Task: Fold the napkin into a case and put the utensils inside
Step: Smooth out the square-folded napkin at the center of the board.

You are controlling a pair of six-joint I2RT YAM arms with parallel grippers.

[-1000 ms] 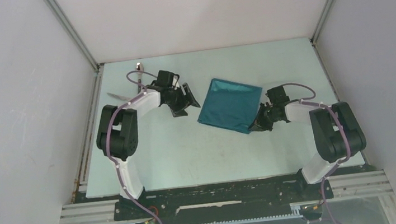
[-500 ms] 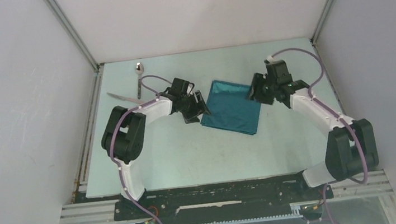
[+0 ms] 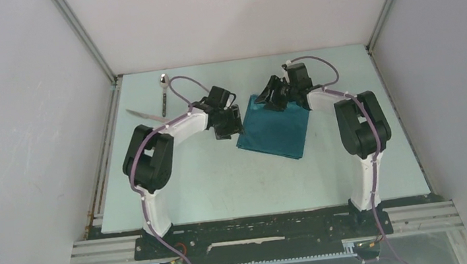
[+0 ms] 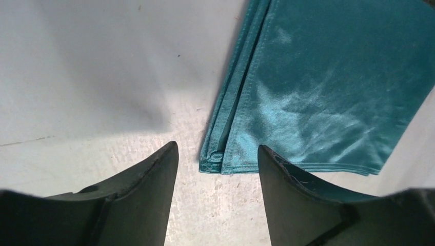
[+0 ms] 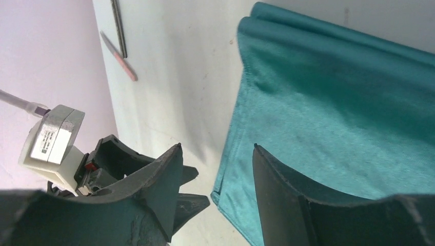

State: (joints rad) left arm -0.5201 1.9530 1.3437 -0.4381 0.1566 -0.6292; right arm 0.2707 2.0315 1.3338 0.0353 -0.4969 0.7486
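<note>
The teal napkin [image 3: 276, 130] lies folded flat on the table, its stacked layers showing along the left edge [image 4: 233, 110]. My left gripper [image 3: 232, 124] is low beside that edge, open, with the near left corner [image 4: 214, 163] just ahead of its gap [image 4: 218, 146]. Over the far left corner hovers my right gripper [image 3: 270, 96], open and empty, one finger above the cloth [image 5: 333, 118], its gap [image 5: 217, 146] over the edge. The spoon [image 3: 164, 92] and knife [image 3: 144, 114] lie at the far left, also seen as knife [image 5: 119, 50] and spoon handle [image 5: 119, 25].
The pale table [image 3: 223, 179] is bounded by white walls at the back and sides, with a metal rail [image 3: 104, 160] along the left edge. The left gripper's fingers [image 5: 192, 197] show close below my right gripper.
The right gripper opened off the napkin's near right corner after folding it over, then swung to the far left corner. The left gripper moved right up to the napkin's left edge.
</note>
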